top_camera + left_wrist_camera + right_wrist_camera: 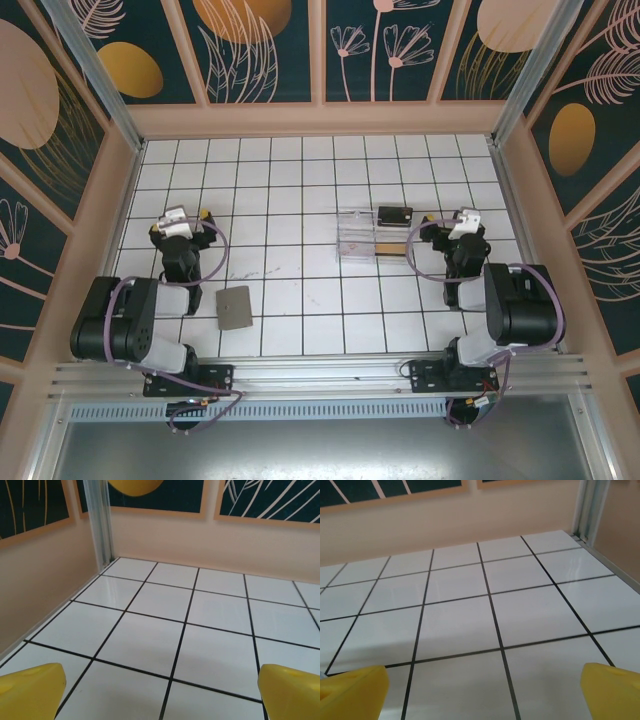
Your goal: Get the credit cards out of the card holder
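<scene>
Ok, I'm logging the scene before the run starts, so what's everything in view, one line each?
unknown item: 1, grey, lying flat near the front edge, beside the left arm
card holder: 1, transparent, right of centre; two credit cards inside
black credit card: 1, black, in the card holder's back right compartment
tan-gold credit card: 1, tan-gold, in the card holder's front right compartment
table: 1, white tiles with dark lines
walls: peach, with dark floral panels above
left gripper: 1, yellow fingertips, open over bare tiles
right gripper: 1, yellow fingertips, open over bare tiles
</scene>
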`<state>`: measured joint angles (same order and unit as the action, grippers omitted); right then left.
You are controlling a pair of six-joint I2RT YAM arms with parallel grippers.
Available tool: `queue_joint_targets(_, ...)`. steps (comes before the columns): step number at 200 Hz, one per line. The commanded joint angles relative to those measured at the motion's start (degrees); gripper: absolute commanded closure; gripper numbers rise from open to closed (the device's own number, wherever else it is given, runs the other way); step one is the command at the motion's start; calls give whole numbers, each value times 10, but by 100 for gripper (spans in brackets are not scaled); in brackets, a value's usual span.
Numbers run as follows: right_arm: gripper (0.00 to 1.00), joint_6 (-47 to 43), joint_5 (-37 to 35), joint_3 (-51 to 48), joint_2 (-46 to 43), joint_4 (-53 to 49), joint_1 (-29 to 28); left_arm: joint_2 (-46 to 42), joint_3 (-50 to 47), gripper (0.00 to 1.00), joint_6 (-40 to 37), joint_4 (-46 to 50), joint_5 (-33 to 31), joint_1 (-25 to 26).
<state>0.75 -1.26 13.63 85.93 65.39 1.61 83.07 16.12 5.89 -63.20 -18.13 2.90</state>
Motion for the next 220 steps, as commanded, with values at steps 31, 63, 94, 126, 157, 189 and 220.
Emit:
queue_joint_targets(31, 1, 105, -106, 63, -143, -192, -4, -137, 152, 1, 157, 318, -60, -3)
queue_joint_targets(63, 1, 238, -79, 92, -229, -307, 21, -223, 168, 1, 301, 398, -15, -3)
queue_joint_targets(94, 1, 346, -90, 145, -279, -446, 29, -271, 157, 1, 366, 459, 10, -3)
queue_joint_targets(126, 1, 344, -15, 199, -286, -534, 26, -307, 127, 1, 384, 499, 82, -3)
queue_joint_targets(157, 1, 326, 64, 218, -281, -544, -26, -327, 117, 9, 389, 563, 148, -1)
queue_joint_targets(189, 1, 270, 43, 251, -244, -565, -155, -364, 92, 10, 389, 632, 148, 31)
queue_joint_targets(220, 1, 247, 44, 273, -196, -574, -237, -385, 69, 15, 419, 681, 122, 81)
